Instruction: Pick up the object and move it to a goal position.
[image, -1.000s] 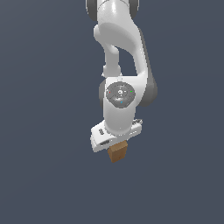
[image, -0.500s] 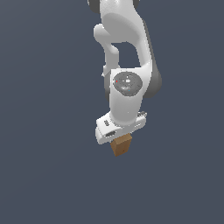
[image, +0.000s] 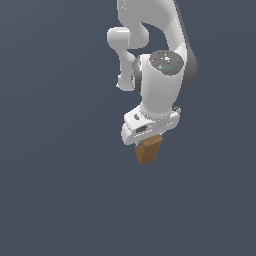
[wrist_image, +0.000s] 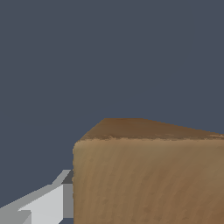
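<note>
Jaws clamped on the small brown cube (image: 149, 149), which sits between them just under the white gripper (image: 148, 145) and pokes out below its body, tilted in the exterior view. From the wrist view, one grey-white finger (wrist_image: 46, 202) presses against the cube's (wrist_image: 148, 175) side; the other finger is hidden behind the wood-grained face.

The white arm (image: 150, 45) hangs down from above, its wrist (image: 159, 85) tilted, with the end effector (image: 148, 145) pointing downward. Its jaws are closed on the brown cube (image: 148, 150), which is tilted. In the wrist view one finger (wrist_image: 48, 201) touches the cube's side.
</note>
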